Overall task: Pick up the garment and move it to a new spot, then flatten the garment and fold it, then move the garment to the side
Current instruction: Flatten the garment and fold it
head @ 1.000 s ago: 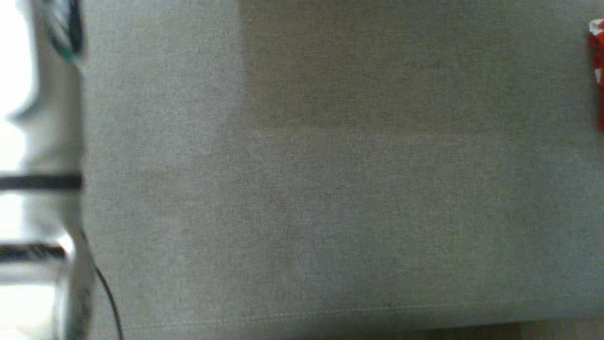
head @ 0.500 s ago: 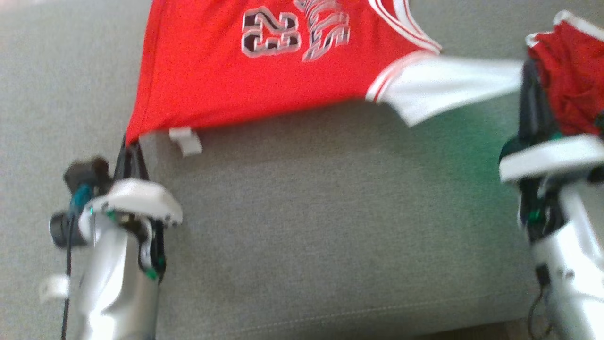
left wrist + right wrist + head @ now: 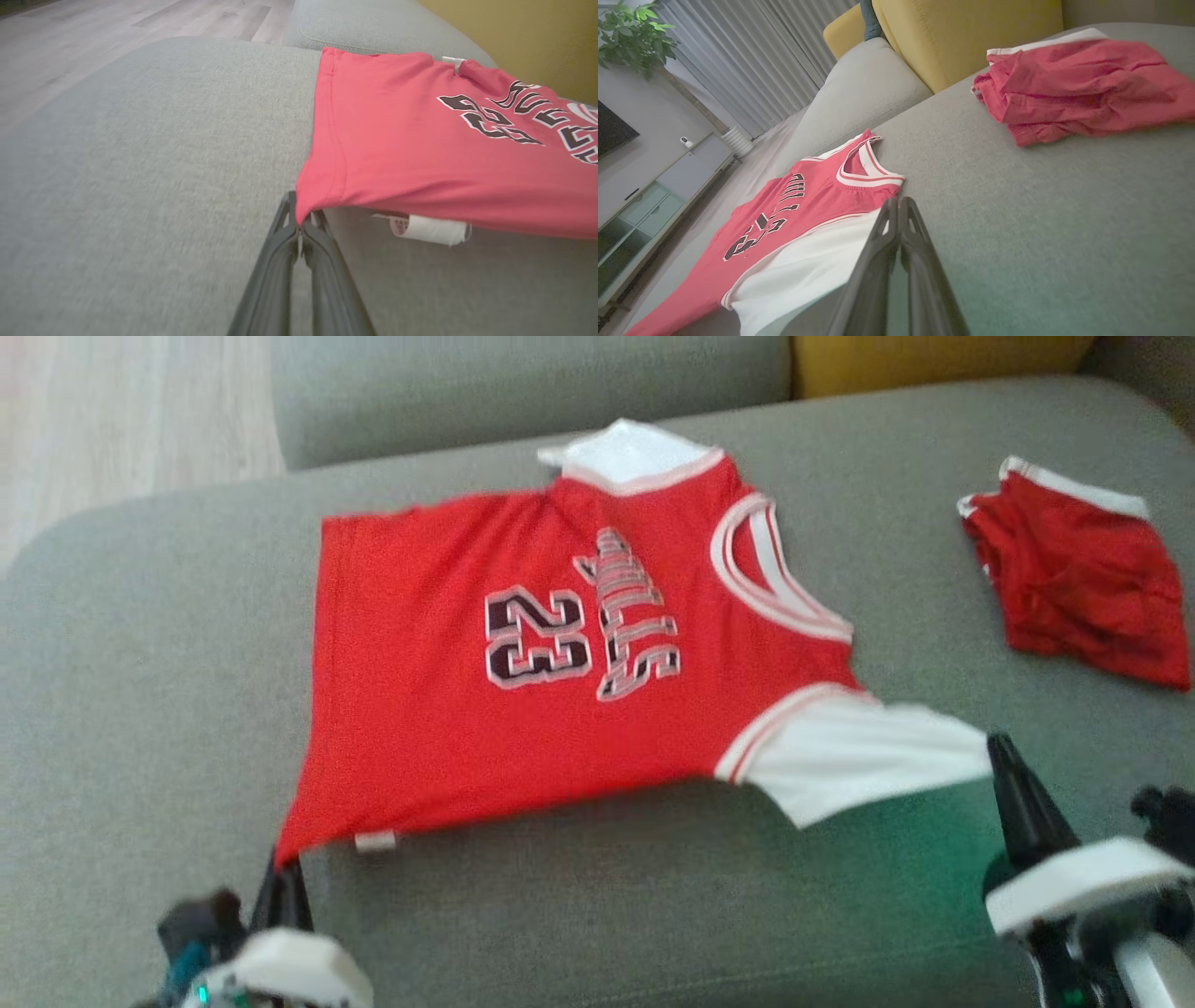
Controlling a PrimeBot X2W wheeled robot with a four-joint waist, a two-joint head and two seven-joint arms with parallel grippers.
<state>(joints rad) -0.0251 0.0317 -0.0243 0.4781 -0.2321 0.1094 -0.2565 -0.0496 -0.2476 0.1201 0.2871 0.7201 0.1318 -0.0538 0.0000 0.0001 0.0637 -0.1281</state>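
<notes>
My left gripper (image 3: pixel 301 223), jaws closed, pinches the near hem corner of the red jersey (image 3: pixel 420 709). My right gripper (image 3: pixel 896 205), also closed, appears to hold the tip of its white sleeve (image 3: pixel 859 756), though blur makes that contact hard to confirm. The jersey lies number-side up, mid-cushion on the grey sofa (image 3: pixel 140 663), its near edge lifted between the two grips and its far part resting on the fabric. Red shorts (image 3: pixel 1083 588) lie well apart to the right. I judge this the flattening step; the next move calls for lowering the stretched edge evenly, then letting go before folding.
</notes>
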